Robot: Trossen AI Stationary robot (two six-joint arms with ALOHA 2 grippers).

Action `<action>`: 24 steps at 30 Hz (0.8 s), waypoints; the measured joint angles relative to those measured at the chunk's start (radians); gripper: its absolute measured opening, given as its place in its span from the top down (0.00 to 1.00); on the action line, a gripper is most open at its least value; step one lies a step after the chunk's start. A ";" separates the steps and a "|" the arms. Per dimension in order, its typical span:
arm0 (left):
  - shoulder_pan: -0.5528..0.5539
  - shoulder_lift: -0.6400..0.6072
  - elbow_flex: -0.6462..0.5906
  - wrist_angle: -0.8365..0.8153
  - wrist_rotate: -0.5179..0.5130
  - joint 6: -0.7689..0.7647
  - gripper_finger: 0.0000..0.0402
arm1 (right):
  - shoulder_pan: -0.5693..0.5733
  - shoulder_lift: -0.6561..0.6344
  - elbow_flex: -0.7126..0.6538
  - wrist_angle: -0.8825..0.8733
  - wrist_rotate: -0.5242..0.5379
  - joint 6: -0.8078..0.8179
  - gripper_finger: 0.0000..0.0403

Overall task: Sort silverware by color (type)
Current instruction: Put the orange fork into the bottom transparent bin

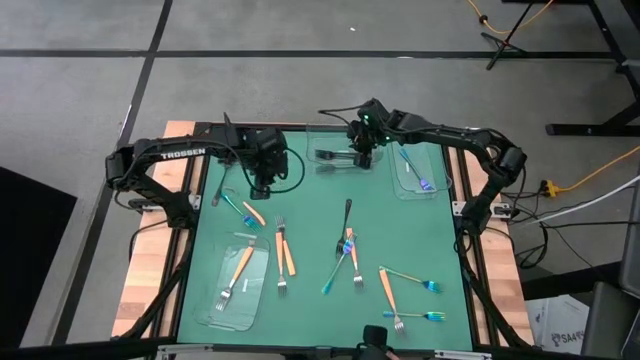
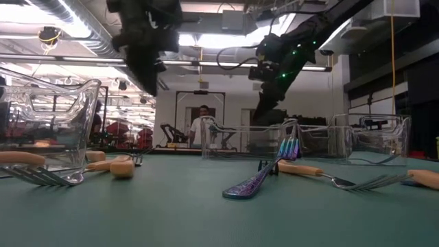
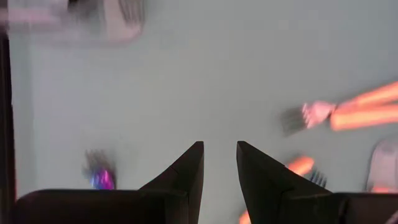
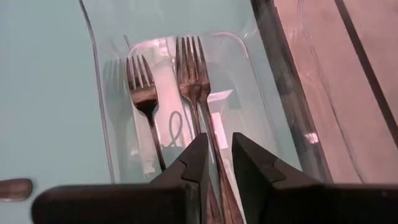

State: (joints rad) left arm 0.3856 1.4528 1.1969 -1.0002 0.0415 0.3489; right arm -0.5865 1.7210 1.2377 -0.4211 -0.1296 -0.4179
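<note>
Grey concrete floor (image 1: 300,90) with dark seam lines, yellow cable (image 1: 600,172) at the side, bright ceiling lights (image 2: 226,41), person (image 2: 202,123) standing far back.

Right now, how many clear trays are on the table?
3, seen from above: a tray top middle with black forks, a tray top right with a blue fork, a tray bottom left with an orange fork.

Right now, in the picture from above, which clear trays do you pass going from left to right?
Tray with an orange fork → tray with black forks → tray with blue forks.
</note>
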 joint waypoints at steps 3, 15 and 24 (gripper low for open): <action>0.027 0.000 -0.003 -0.040 -0.004 0.021 0.78 | 0.006 0.000 0.000 -0.001 -0.016 0.001 0.85; 0.052 0.001 -0.182 -0.040 -0.003 0.022 0.78 | 0.101 0.000 0.000 0.000 -0.021 -0.009 0.85; 0.052 0.000 -0.313 -0.037 -0.004 0.123 0.78 | 0.158 0.000 0.000 0.000 -0.021 -0.010 0.85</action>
State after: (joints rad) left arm 0.4374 1.4532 0.8838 -1.0372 0.0372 0.4721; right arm -0.4288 1.7210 1.2381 -0.4210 -0.1505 -0.4274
